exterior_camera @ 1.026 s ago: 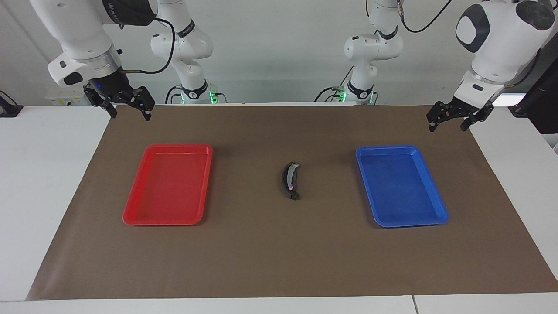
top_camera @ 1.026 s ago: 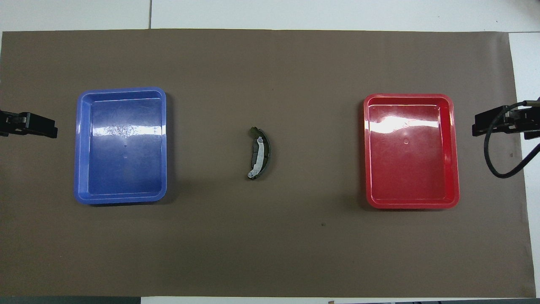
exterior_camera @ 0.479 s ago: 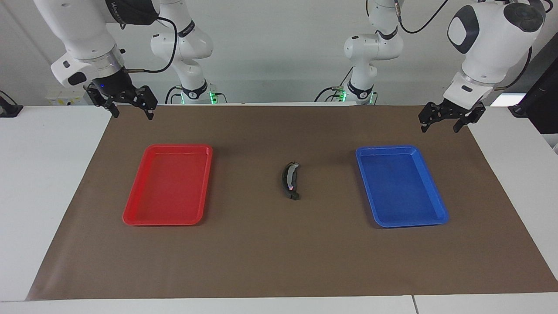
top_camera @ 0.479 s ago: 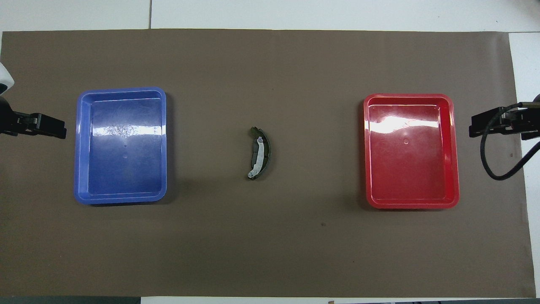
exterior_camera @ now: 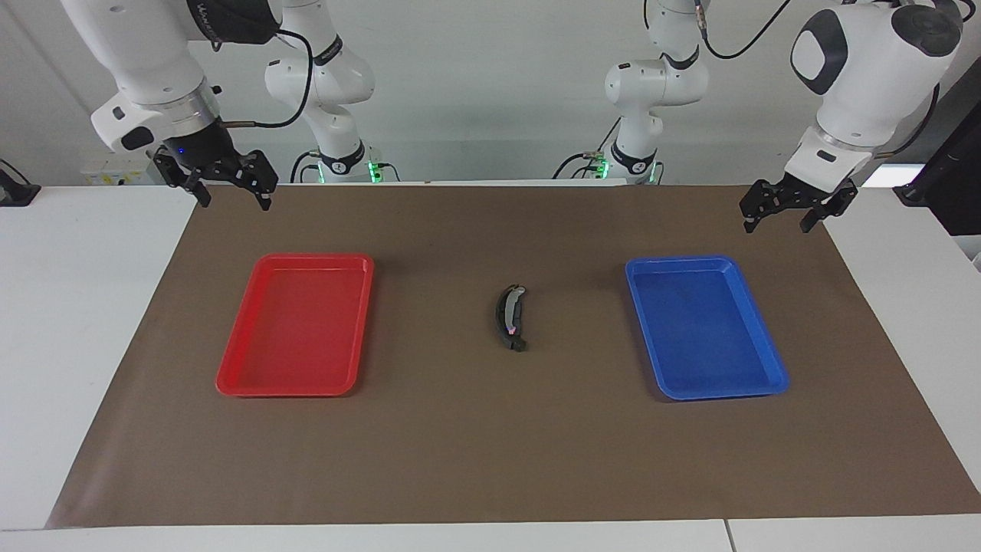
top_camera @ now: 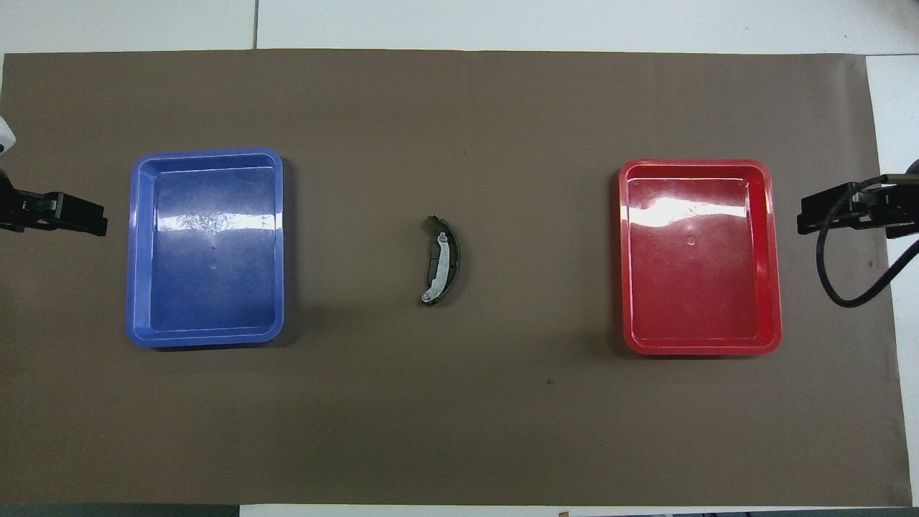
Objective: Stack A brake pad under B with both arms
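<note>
B [exterior_camera: 506,310] [top_camera: 450,255], a slim dark crescent with a silvery strip, lies at the middle of the brown mat [exterior_camera: 460,460] between two trays. The A brake pad [top_camera: 431,263] shows as a short flat dark-grey piece along the crescent's inner curve, partly covered by it. My left gripper [exterior_camera: 778,222] [top_camera: 97,219] hangs open and empty over the mat by the blue tray [exterior_camera: 774,379], at the left arm's end. The right gripper [exterior_camera: 234,201] [top_camera: 808,215] hangs open and empty over the mat's edge by the red tray [exterior_camera: 230,383].
The blue tray [top_camera: 133,251] and the red tray [top_camera: 774,251] both hold nothing and lie on the mat to either side of the brake pieces. White tabletop [exterior_camera: 77,345] surrounds the mat. A black cable [top_camera: 833,287] loops down from the right wrist.
The left gripper drifted a little toward the blue tray and then eased partway back. The right gripper shifted slightly. The brake pieces and trays have not moved.
</note>
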Controlling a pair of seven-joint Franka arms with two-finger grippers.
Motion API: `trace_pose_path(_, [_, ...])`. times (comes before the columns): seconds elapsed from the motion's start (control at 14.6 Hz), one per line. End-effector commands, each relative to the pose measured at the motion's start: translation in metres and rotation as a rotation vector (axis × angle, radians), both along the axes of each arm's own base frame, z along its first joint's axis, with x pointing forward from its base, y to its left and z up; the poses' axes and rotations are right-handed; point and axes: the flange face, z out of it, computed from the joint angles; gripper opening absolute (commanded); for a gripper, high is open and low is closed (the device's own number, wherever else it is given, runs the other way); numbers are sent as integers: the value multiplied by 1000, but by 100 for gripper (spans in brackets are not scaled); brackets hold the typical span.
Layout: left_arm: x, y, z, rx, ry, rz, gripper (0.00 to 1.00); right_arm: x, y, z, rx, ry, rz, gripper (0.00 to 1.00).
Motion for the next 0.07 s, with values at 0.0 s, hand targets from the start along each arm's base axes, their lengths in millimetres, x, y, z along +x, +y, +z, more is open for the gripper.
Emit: trace_pose_path(0.0, [-3,7,2,-13,-17,14,100,-5,1,3,-8,11,26,100])
